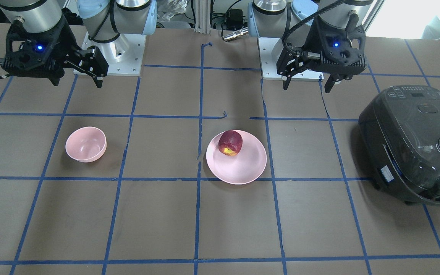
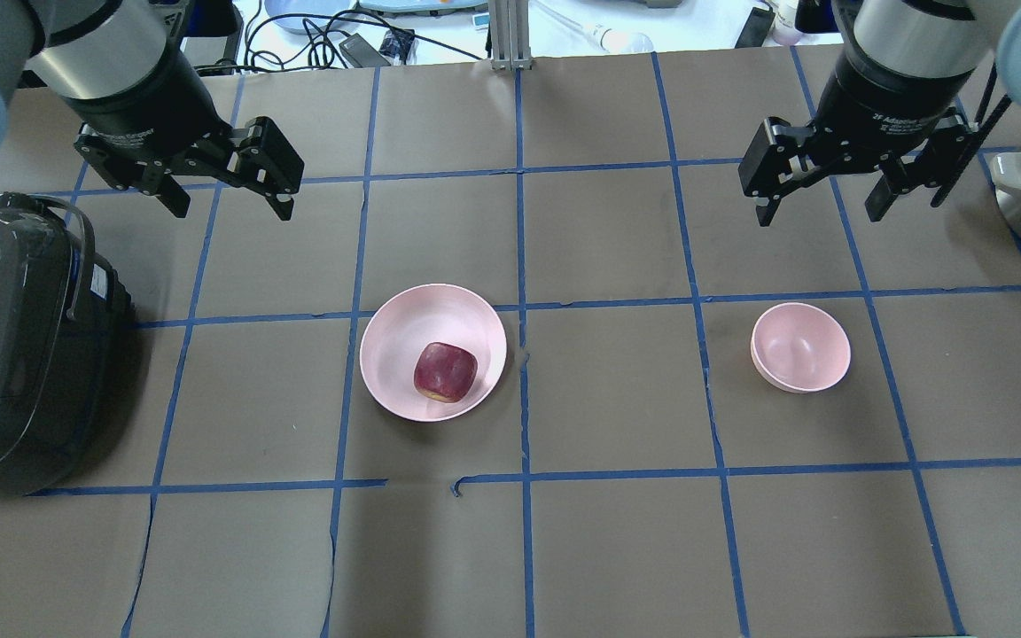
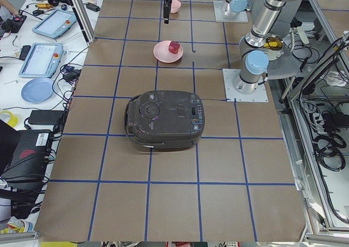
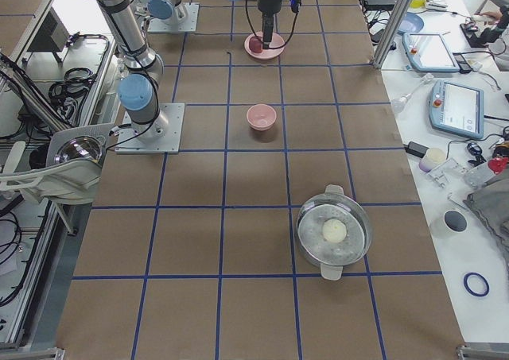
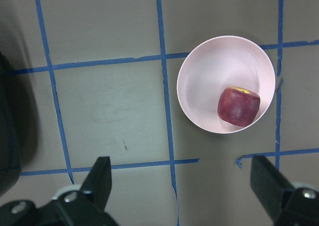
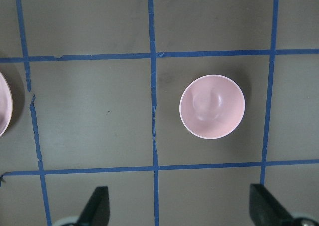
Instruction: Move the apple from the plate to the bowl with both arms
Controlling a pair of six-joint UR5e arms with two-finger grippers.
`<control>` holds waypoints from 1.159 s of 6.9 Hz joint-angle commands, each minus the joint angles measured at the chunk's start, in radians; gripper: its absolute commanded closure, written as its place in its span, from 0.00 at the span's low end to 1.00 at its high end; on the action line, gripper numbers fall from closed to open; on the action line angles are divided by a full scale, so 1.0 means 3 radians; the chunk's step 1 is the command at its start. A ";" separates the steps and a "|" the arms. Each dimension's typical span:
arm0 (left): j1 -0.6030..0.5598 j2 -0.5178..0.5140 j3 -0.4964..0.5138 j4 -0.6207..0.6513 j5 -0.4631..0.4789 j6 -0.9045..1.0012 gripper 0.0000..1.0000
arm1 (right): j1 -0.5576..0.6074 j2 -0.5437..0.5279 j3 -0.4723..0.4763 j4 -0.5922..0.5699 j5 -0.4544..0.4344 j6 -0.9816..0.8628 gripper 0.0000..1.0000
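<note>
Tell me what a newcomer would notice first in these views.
The dark red apple sits on the pink plate near the table's middle. An empty pink bowl stands apart toward the robot's right, and a big dark cooker fills the robot's left edge. The left gripper and right gripper hang open above, holding nothing.
</note>
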 commanded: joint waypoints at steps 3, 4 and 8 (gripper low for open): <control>-0.0006 0.0031 -0.0005 -0.0010 -0.0001 0.0002 0.00 | 0.0000 0.0005 0.0000 -0.0003 -0.0015 -0.0006 0.00; -0.0016 0.0026 -0.0005 -0.0010 -0.0001 0.0002 0.00 | 0.0000 0.0005 0.0005 -0.0003 -0.0015 -0.0006 0.00; 0.0004 0.0021 -0.0020 -0.0010 -0.0006 0.0002 0.00 | -0.0041 0.0031 0.0000 -0.0008 -0.0015 -0.0001 0.00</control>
